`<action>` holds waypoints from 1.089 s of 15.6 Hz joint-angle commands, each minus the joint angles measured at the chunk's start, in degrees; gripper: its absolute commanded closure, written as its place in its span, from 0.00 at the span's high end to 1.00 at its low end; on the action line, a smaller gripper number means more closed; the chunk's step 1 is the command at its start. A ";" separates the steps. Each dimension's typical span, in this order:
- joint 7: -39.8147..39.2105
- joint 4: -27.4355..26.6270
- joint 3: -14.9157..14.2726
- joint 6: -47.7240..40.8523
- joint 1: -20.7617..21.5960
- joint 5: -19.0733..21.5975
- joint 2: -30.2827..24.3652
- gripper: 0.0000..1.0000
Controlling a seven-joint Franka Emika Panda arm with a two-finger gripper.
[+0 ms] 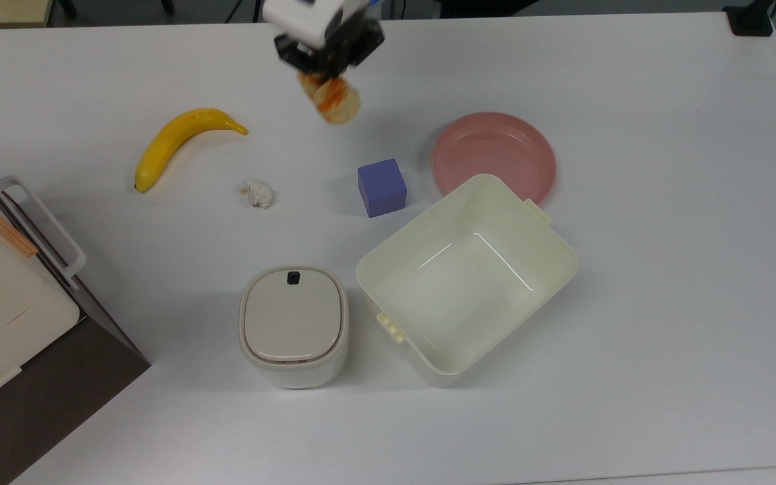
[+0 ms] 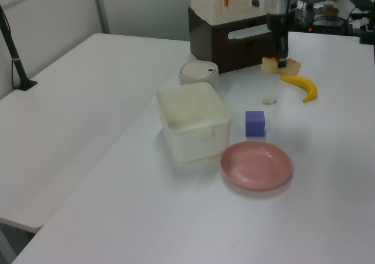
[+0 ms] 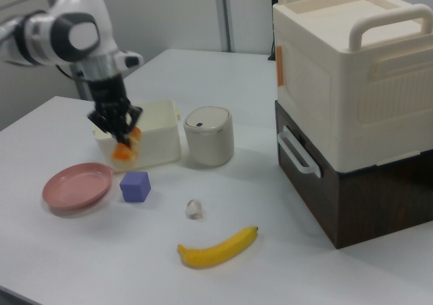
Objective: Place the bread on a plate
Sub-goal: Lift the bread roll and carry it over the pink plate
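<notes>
Your gripper [image 1: 324, 77] has its fingers clamped on the bread [image 1: 331, 101], which hangs clear above the table, its long axis running down and to the top view's right from the fingertips. The pink plate [image 1: 494, 156] lies empty beyond the purple cube [image 1: 382, 187], toward the top view's right. You will likely need to carry the bread across that way, then lower it.
</notes>
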 commanded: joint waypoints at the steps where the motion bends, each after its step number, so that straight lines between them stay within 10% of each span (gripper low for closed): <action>1: 2.27 -3.56 -0.59 -0.99 2.90 4.53 -6.37 0.00; 8: 20.02 -6.28 -0.95 7.17 12.48 4.19 -3.14 0.00; 17: 42.61 -8.56 -0.77 16.58 20.22 -9.60 5.22 0.00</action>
